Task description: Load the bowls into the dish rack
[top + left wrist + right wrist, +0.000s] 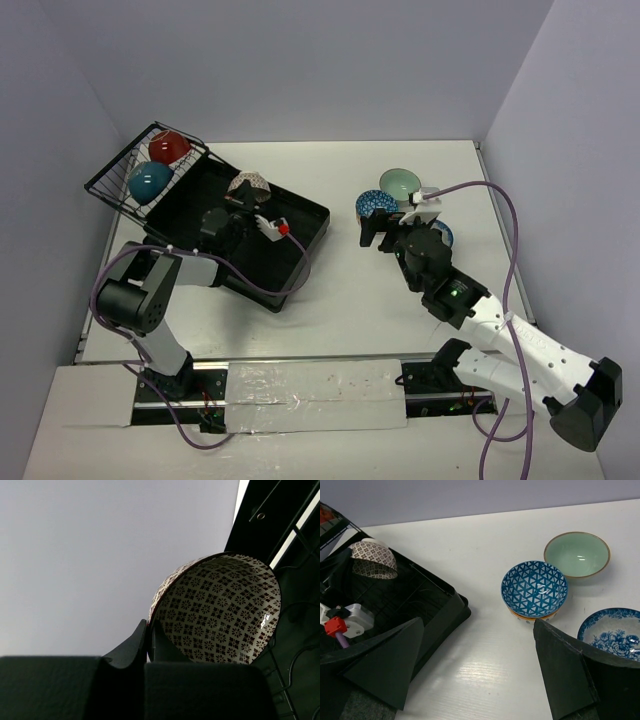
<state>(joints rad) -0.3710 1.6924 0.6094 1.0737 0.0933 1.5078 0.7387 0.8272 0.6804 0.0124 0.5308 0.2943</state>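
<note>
My left gripper (241, 207) is shut on the rim of a brown lattice-patterned bowl (250, 185) and holds it tilted over the far part of the black dish rack (300, 215). The left wrist view shows the fingertips (142, 635) pinching that bowl's (220, 610) rim. A red bowl (169, 146) and a teal bowl (149, 182) lie in the wire basket (110, 185). My right gripper (383, 228) is open and empty, just short of a blue triangle-patterned bowl (534, 587) that sits stacked on another bowl. A mint green bowl (577, 554) and a blue-and-white floral bowl (612, 630) stand beside it.
The rack's near right corner (445, 612) lies left of my right gripper (479, 630). A white part with a red cap (342, 622) on the left arm hangs over the rack. Grey walls enclose the white table (340, 300) on three sides.
</note>
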